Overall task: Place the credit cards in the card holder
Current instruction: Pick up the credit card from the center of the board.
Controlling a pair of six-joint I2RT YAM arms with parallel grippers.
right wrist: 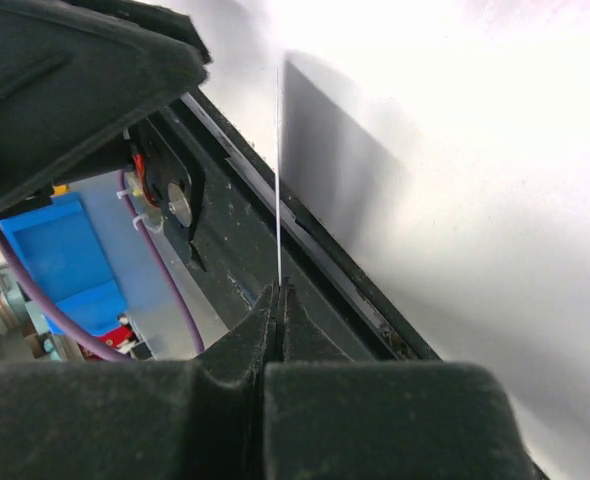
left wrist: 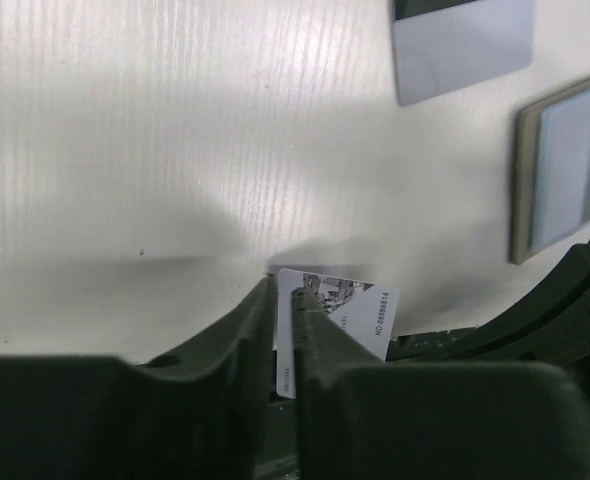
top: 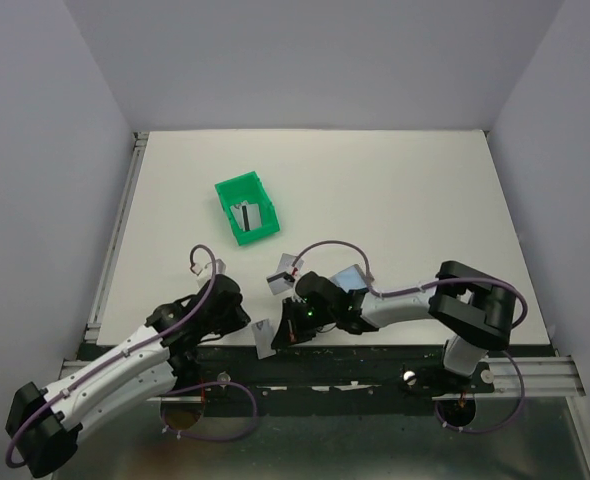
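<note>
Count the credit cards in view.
3. First card in the green bin; second card left of the card holder; third card pinched in the right tool. More may be hidden.

Left wrist view: the printed card (left wrist: pixel 360 305) is partly hidden behind the fingers (left wrist: pixel 320 340) of the left gripper (left wrist: pixel 287 290), and the silver card (left wrist: pixel 462 45) and the card holder (left wrist: pixel 560 165) are both cut off by the frame edges. Right wrist view: the edge-on card (right wrist: pixel 278 170) pinched in the right gripper (right wrist: pixel 278 290) shows only as a thin line, so its face cannot be seen.
</note>
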